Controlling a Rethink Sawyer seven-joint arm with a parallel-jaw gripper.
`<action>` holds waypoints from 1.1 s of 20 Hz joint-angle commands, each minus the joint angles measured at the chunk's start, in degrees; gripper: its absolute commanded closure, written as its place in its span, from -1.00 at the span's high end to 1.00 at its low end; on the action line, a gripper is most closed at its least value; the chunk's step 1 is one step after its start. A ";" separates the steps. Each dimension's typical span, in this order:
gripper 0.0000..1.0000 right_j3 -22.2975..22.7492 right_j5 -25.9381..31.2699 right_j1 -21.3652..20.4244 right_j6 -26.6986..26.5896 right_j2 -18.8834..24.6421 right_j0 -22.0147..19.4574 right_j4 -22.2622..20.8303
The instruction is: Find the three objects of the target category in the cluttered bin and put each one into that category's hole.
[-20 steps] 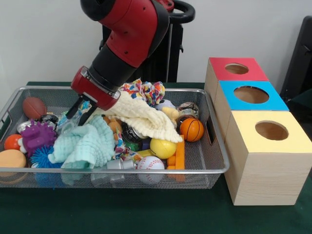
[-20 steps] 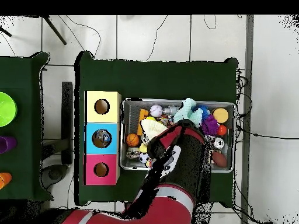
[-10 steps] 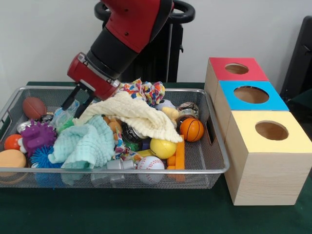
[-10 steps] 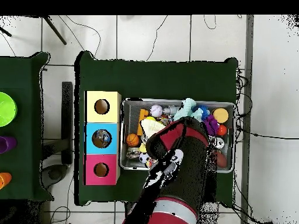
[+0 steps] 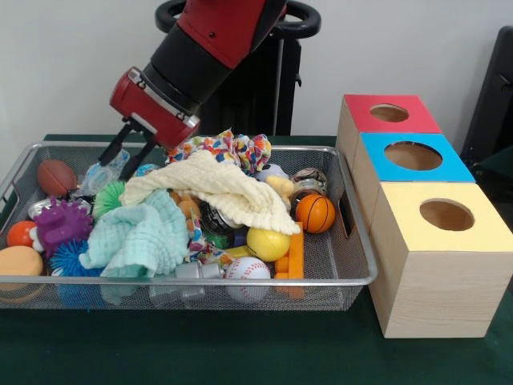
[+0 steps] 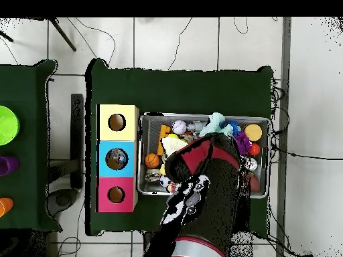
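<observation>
My gripper (image 5: 115, 167) hangs over the left part of the wire mesh bin (image 5: 240, 281), its two black fingers (image 5: 138, 159) closed around a clear bluish plastic item (image 5: 104, 176) lifted just above the clutter. Below it lie a mint cloth (image 5: 140, 237) and a cream cloth (image 5: 224, 191). At the right stand the red box (image 5: 389, 114), blue box (image 5: 413, 156) and yellow box (image 5: 445, 216), each with a round hole. In the overhead view the arm (image 6: 208, 181) covers the gripper and much of the bin (image 6: 201, 116).
The bin holds a basketball (image 5: 316, 213), yellow ball (image 5: 268, 244), baseball (image 5: 247, 270), brown football (image 5: 56, 176), purple spiky toy (image 5: 60, 224), patterned cloth (image 5: 236, 148) and orange blocks (image 5: 293, 258). In the overhead view, the boxes (image 6: 117, 158) stand left of the bin.
The gripper has risen out of the clutter and shifted slightly left, with the clear plastic item rising along with it. The cloths stay in place.
</observation>
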 commanded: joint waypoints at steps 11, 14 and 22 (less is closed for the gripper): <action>-1.00 9.59 10.42 -3.30 -7.02 8.78 1.16 6.34; -1.00 9.85 10.94 -3.52 -6.32 8.81 1.57 6.92; -1.00 10.17 11.74 -3.67 -4.62 8.54 2.76 8.54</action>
